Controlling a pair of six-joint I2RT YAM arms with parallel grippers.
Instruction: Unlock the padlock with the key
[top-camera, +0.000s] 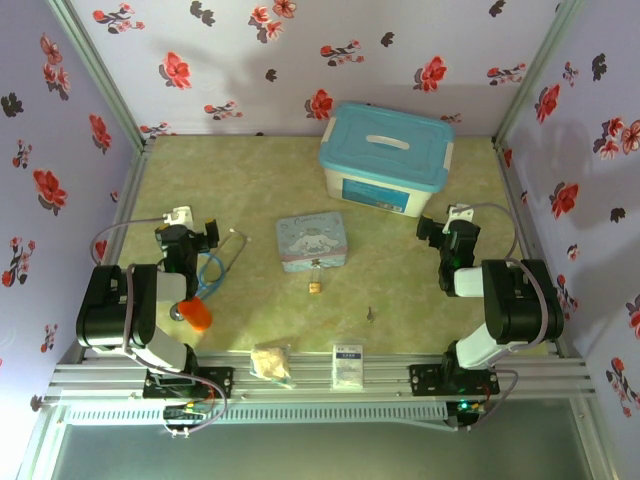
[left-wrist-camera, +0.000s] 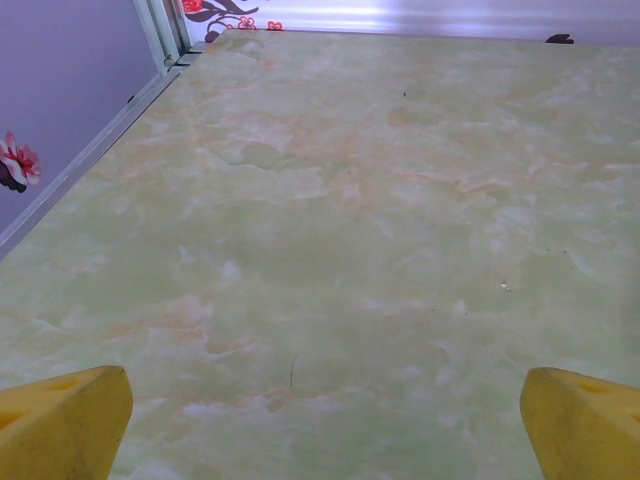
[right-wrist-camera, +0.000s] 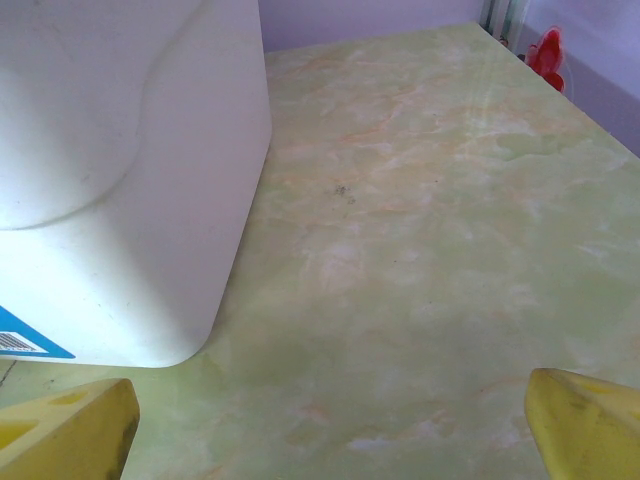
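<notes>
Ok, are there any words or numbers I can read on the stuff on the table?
Nothing here can be read.
White packet: dark strip of print along its top, too small.
Storage box: blue label on its front, blurred; its corner in the right wrist view shows barcode-like lines, no letters.
Cartoon tin: any writing on the lid is too small to tell.

The padlock (top-camera: 314, 287) looks like shiny brass metal, the table (top-camera: 250, 190) smooth and marbled, the box (top-camera: 385, 158) glossy plastic.
</notes>
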